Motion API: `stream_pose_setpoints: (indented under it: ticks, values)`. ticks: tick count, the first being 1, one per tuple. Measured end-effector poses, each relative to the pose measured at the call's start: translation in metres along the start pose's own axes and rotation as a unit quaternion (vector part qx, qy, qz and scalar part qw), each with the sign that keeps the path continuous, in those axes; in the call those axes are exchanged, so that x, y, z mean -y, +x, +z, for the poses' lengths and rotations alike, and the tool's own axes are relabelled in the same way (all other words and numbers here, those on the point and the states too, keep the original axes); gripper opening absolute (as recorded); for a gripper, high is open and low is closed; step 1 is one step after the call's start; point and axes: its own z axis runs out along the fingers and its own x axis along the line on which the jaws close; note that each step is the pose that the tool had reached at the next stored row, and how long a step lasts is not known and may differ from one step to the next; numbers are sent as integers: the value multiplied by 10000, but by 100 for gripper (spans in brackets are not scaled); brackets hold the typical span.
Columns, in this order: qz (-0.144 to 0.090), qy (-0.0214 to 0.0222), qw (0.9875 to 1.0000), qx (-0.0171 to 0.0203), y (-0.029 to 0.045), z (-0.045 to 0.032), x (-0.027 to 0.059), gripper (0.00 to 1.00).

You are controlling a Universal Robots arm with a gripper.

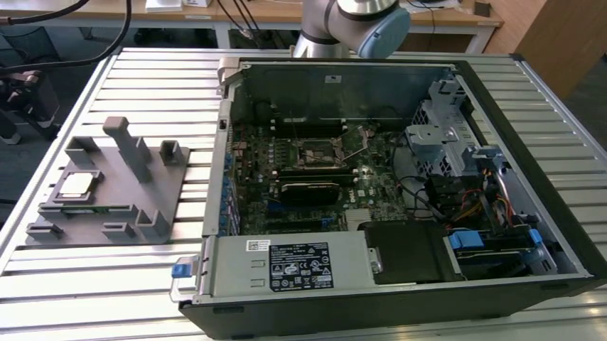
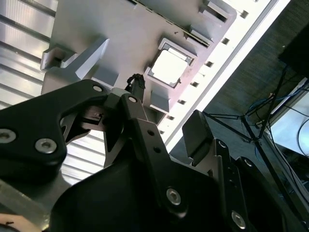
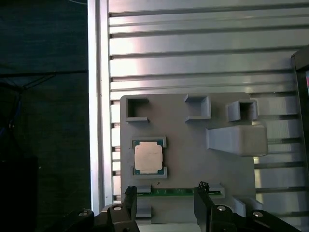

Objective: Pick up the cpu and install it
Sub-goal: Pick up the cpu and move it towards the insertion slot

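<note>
The tool (image 3: 166, 194), apart and empty, hangs above the holder (image 3: 186, 142) on the bench (image 3: 193, 53); the cpu (image 3: 148, 157) lies in it.

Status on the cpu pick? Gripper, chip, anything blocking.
Gripper open, empty, over the holder block. Cpu lying flat in its holder recess, not gripped. Nothing between gripper and cpu.
</note>
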Motion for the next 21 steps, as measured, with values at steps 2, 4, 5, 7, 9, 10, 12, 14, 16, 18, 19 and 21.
stream_pose_setpoints:
  ticks: [2,4,5,7,9,10,12,14,16,18,19,21]
  values:
    - [0,3,10000,-1,-1,19,2,59]
    - [0,4,10000,0,-1,39,5,59]
    - [-2,10,10000,0,-2,48,6,59]
    - [-45,61,10000,-2,-1,63,7,59]
    - [-176,87,9998,-18,-2,78,9,59]
    - [-217,91,9997,-22,-2,85,9,59]
    - [-230,94,9997,-25,-2,91,10,59]
    - [-231,94,9997,-25,-1,95,11,59]
    - [-234,96,9997,-24,-2,103,12,59]
    - [-259,102,9996,-26,0,114,18,59]
    - [-282,109,9995,-30,-1,118,19,59]
    - [-333,123,9994,-37,-1,128,22,59]
